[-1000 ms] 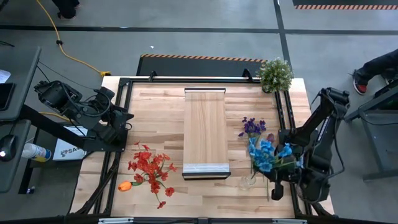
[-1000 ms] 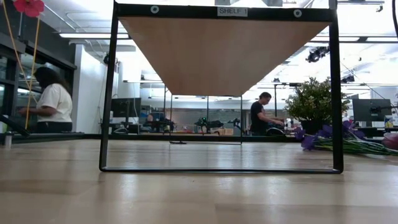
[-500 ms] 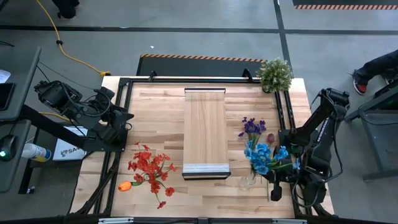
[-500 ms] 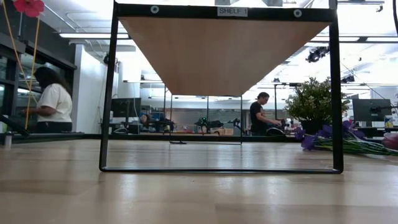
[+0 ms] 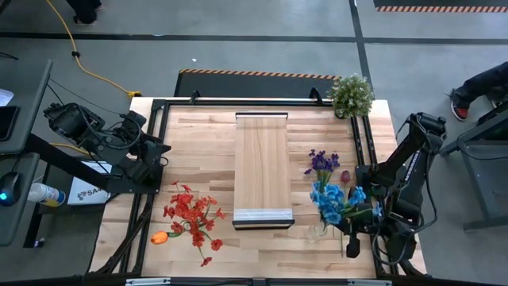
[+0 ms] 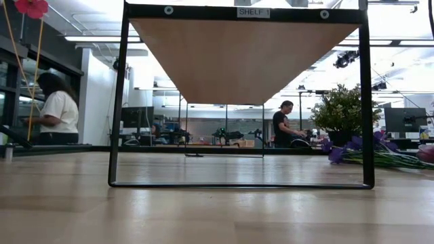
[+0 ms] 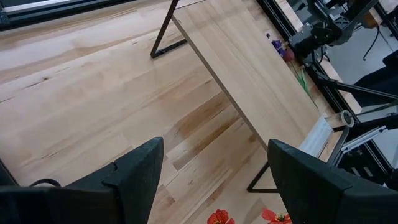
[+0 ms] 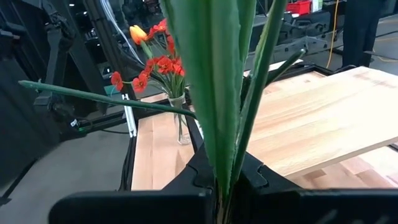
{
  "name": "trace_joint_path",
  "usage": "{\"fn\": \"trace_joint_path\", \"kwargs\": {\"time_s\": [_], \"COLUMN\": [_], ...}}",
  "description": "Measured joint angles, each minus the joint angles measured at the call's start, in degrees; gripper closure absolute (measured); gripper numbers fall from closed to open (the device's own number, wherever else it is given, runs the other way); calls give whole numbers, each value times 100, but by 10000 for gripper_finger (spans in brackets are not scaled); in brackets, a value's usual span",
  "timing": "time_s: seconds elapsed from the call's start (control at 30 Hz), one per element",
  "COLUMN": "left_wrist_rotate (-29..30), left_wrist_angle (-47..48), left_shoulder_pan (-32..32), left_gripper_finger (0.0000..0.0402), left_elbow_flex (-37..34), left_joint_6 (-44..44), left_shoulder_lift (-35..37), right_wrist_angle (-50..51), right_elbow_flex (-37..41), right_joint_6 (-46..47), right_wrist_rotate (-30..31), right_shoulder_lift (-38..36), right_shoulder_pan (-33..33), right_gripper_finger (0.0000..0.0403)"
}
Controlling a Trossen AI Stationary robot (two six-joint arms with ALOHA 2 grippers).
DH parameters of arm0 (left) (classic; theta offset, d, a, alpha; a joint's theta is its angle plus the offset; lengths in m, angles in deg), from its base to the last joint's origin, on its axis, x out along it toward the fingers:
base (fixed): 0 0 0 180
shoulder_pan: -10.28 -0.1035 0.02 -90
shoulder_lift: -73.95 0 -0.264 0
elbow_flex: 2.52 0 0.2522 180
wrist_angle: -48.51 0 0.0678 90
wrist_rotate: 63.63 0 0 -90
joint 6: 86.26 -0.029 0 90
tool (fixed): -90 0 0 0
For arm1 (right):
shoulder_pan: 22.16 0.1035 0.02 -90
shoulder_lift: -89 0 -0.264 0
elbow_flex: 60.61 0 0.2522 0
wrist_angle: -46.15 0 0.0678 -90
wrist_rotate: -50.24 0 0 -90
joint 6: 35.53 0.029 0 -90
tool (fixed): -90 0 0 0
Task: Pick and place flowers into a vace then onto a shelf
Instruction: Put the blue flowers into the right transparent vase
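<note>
My right gripper (image 5: 350, 236) is at the table's near right, shut on a bunch of blue flowers (image 5: 333, 200) with green stems and leaves (image 8: 217, 93). Their heads lie over a clear glass vase (image 5: 317, 231) beside the shelf's near end. Purple flowers (image 5: 321, 161) lie on the table farther back. Red flowers and an orange one (image 5: 190, 214) stand in a second glass vase (image 8: 181, 127) at the near left. The shelf (image 5: 263, 167) is a raised light plank in the middle. My left gripper (image 7: 214, 180) is open, above the table's left side. My right gripper pinches the lower green stems and a broad leaf (image 8: 222, 177) of the blue bunch between its two fingers. It comes level from the table's right. The stems run on forward past the fingers. Whether the heads touch the clear vase I cannot tell.
A bushy potted plant (image 5: 351, 94) stands at the far right corner. The shelf's black frame (image 6: 367, 102) stands on the tabletop with open room beneath it. People (image 6: 57, 112) are in the room behind. Bare wood (image 7: 93, 93) lies between the shelf and my left gripper.
My right gripper has shifted slightly toward the table's left, and the blue flower heads have moved with it a little toward the left and near edge, closer over the clear vase.
</note>
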Motion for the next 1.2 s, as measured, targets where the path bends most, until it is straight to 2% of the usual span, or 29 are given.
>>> {"fn": "trace_joint_path", "kwargs": {"time_s": [0.43,0.87,1.2], "left_wrist_rotate": [0,0,-7], "left_wrist_angle": [0,0,0], "left_shoulder_pan": [0,-1,-2], "left_gripper_finger": [82,80,80], "left_elbow_flex": [0,0,0], "left_joint_6": [0,0,0], "left_shoulder_lift": [0,0,0], "right_wrist_angle": [77,215,359], "right_elbow_flex": [0,0,0], "right_joint_6": [161,508,768], "right_wrist_rotate": [-39,-215,-549], "right_shoulder_lift": [13,716,872], "right_shoulder_pan": [-2,-264,-428], "right_gripper_finger": [391,391,391]}}
